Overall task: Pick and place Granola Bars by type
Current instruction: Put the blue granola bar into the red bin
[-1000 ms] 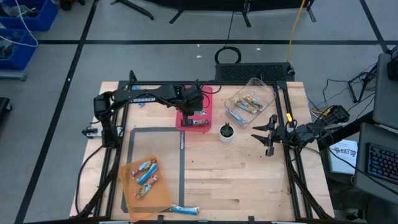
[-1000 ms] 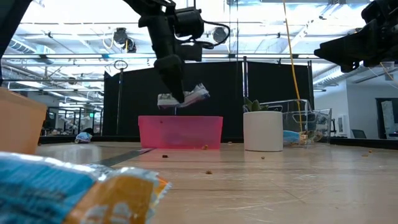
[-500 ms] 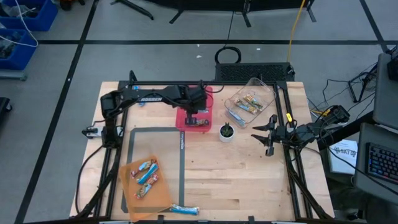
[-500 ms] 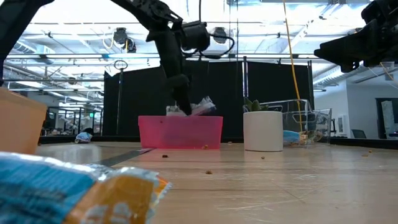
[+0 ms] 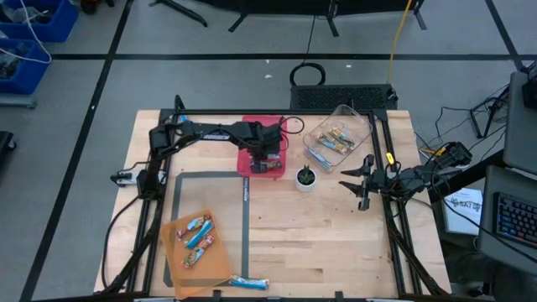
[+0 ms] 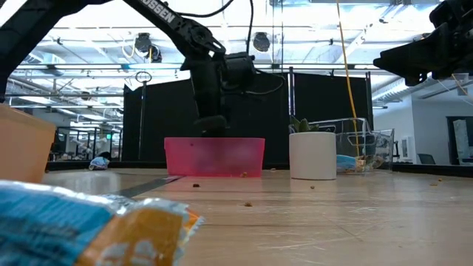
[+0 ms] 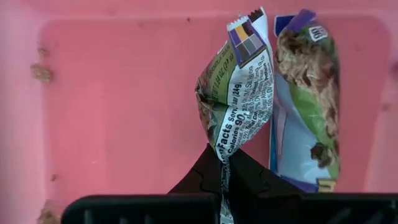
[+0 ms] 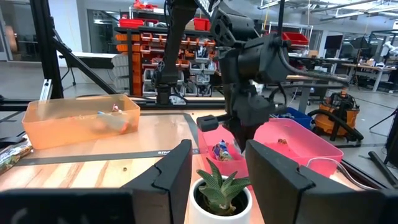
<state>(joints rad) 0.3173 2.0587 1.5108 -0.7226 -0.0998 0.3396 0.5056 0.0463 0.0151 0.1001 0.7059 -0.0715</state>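
High view: the left hand [image 5: 267,159] reaches down into the pink rectangular plastic bin [image 5: 248,164] on the wooden bench [image 5: 336,243]; the right hand [image 5: 363,180] waits, fingers parted and empty, near the bench's right edge. Left wrist view: the left hand [image 7: 225,163] is clenched on a crinkled printed-wrapper granola bar [image 7: 236,93] inside the bin, beside a second green-and-purple wrapped bar [image 7: 306,93] lying on the bin floor.

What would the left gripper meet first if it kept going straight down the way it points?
Probably the floor of the pink bin. The left gripper, jaws shut on a granola bar, points down into it, beside a second bar; the remaining gap is unclear.
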